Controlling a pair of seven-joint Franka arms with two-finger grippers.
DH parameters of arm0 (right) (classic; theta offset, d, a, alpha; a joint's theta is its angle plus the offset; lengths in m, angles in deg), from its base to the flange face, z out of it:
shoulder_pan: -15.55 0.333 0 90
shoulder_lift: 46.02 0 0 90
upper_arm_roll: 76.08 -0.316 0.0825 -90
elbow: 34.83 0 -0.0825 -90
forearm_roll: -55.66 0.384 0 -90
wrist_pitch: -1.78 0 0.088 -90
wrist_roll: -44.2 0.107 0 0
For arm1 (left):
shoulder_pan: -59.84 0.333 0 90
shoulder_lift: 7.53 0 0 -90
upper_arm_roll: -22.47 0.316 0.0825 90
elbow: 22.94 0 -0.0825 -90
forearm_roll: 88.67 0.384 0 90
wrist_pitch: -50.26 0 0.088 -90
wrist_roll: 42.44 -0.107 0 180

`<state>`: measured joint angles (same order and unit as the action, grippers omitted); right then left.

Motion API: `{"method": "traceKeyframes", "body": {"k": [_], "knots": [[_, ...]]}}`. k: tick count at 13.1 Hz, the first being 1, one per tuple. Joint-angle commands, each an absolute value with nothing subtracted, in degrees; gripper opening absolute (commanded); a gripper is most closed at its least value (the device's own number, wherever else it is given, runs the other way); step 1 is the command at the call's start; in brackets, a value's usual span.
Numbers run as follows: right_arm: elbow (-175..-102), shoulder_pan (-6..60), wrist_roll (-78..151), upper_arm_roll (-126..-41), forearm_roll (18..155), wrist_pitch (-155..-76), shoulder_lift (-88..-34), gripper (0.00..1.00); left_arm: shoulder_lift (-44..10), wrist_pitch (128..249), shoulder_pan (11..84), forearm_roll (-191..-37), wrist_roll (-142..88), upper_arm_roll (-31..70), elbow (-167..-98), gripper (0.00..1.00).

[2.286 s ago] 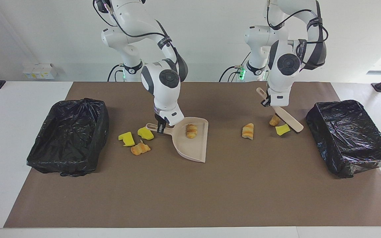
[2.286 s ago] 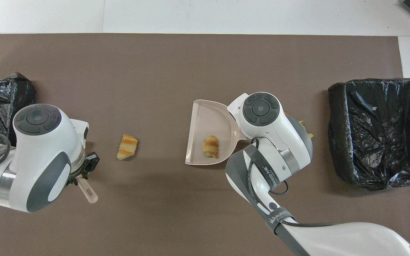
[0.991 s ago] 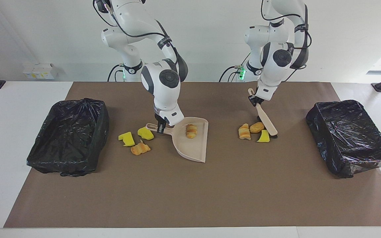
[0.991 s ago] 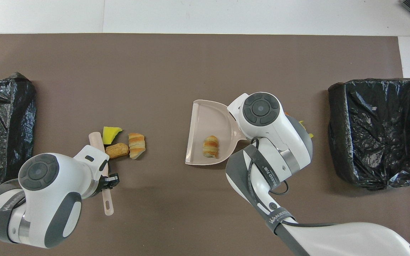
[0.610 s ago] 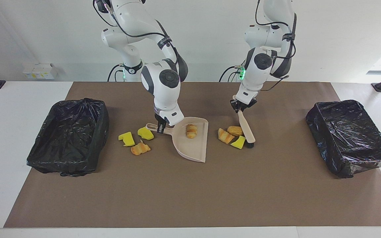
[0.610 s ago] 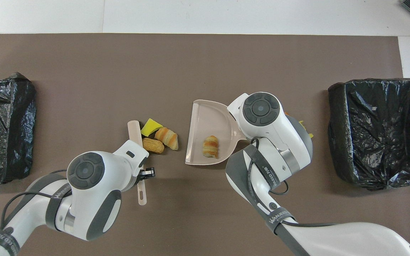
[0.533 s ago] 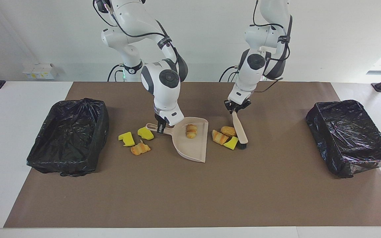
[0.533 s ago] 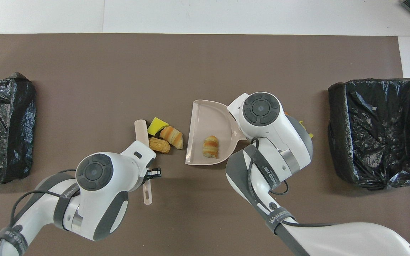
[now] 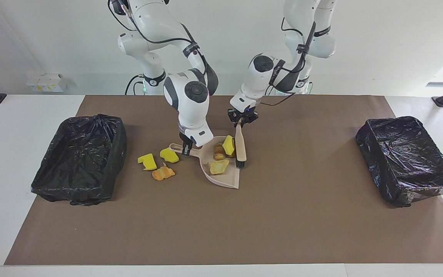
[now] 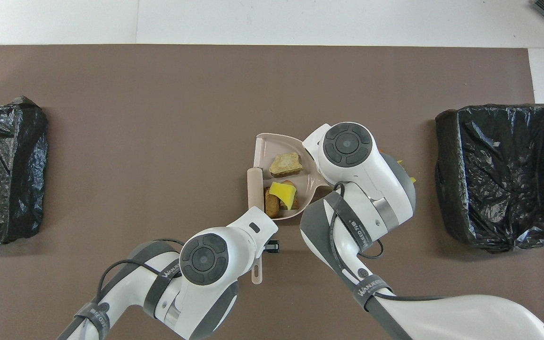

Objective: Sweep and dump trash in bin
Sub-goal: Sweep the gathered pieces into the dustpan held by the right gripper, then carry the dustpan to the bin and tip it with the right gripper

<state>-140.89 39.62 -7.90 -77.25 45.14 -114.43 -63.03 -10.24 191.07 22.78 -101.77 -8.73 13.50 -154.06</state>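
At the dustpan [image 9: 221, 169] mouth I keep left hand [image 9: 243, 120] clamped on brush [image 9: 240, 148] to pen trash [image 9: 219, 166], right hand [image 9: 186, 148] clamped on the handle, steadying it.

A white desk [image 9: 21, 127] carries a brown mat [image 9: 221, 227] that covers most of its top. On the mat lie a black-lined bin [image 9: 81, 157] toward the right arm's end, a second black-lined bin [image 9: 408, 159] toward the left arm's end, a beige dustpan [image 9: 225, 179] near the middle, and beside the dustpan three loose trash bits [image 9: 159, 163]: two yellow wedges and one orange-tan lump.
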Motion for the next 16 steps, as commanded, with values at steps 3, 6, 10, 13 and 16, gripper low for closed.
{"method": "traceKeyframes", "body": {"k": [3, 6, 10, 13, 16], "knots": [[-142.84, 39.11, -7.74, -77.66, 45.82, -115.38, -61.75, 0.0, -12.01, 188.44, 21.69, -102.03, -6.23, 14.64, -150.99, 0.0], [-142.84, 39.02, -7.74, -77.66, 45.82, -115.38, -61.75, 0.0, -11.05, 184.05, 26.86, -100.11, -5.52, 14.99, -150.56, 0.0], [-141.97, 38.58, -6.87, -77.75, 45.82, -114.94, -61.66, 0.0, -10.7, 176.06, 31.27, -95.88, -5.43, 14.99, -146.52, 0.0], [-141.79, 35.87, -7.48, -77.66, 50.02, -114.68, -58.42, 0.0, -6.84, 170.69, 33.55, -92.64, -5.52, 14.99, -145.19, 0.0], [-141.44, 32.01, -7.57, -77.66, 50.21, -113.01, -53.85, 0.0, -4.63, 170.23, 34.88, -92.01, -5.26, 14.73, -145.98, 0.0]]}}
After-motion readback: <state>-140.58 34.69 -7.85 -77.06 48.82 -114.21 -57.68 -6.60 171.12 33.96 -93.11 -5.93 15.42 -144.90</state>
